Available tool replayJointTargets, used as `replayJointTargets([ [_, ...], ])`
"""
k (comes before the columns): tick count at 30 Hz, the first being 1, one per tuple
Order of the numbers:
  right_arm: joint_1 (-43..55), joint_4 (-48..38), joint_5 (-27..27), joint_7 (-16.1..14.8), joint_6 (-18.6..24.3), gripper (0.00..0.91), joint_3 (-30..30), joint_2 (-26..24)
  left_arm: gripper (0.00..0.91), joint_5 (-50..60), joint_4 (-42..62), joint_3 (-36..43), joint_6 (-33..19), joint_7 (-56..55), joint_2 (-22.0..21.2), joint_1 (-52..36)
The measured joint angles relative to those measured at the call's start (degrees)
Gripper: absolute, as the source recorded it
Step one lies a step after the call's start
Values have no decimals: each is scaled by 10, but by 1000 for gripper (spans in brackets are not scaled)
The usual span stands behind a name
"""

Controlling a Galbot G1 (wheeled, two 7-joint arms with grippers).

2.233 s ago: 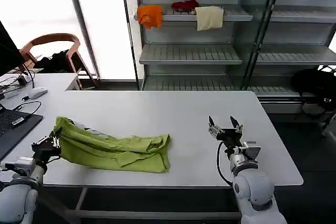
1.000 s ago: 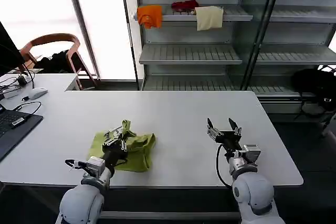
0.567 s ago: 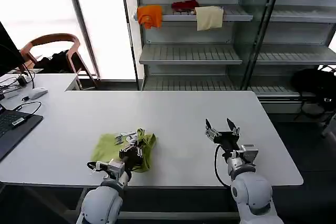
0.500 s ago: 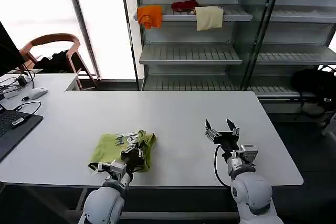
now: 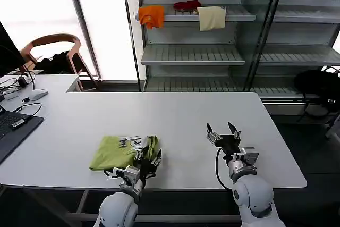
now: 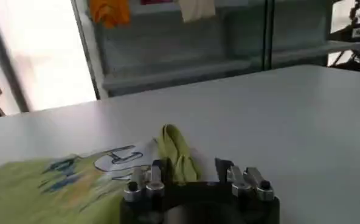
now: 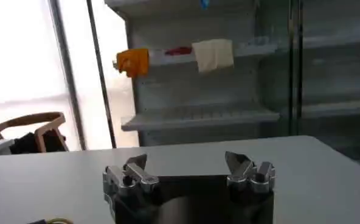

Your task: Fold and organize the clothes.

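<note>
Shirt: the lime yellow-green short-sleeved T-shirt of thin soft fabric (image 5: 121, 151) lies on the wide white table (image 5: 175, 115), near the front edge, on the robot's left side — it is folded into a small flat bundle

Print: from the left wrist I can see a grey and blue mark on the shirt's top layer, so it is not plain all over

Long way of the bundle: it runs side to side along the front edge of the table, a bit wider than it is deep

Loose bit: at the right end of the bundle a fold of cloth stands up a little

Left gripper (image 5: 148, 160): it sits right at that right end of the shirt, just beside the raised fold — its black fingers are spread apart with nothing between them

Which way the shirt lies from it: the shirt is to the left of the left gripper and a little farther out on the table

Right gripper (image 5: 223, 135): it waits above bare table, well apart from the shirt, with its fingers spread wide and empty

Nearer arm: the left one, by a lot

My guess for the next move: the bundle looks nearly done, so the left arm could press or tuck the raised fold, or push the bundle straight
</note>
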Motion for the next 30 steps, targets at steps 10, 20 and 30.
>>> replayJointTargets([
  [10,0,-4,0,2,0,907,1,1,907,-31,-7,0,-8,0,-4,9],
  [20,1,0,2,3,-1,907,0,-2,907,-138,-69,-77,-42,25,26,22],
  [30,6,-6,2,5,-4,907,-4,3,907,-214,-59,-222,-45,47,81,25],
])
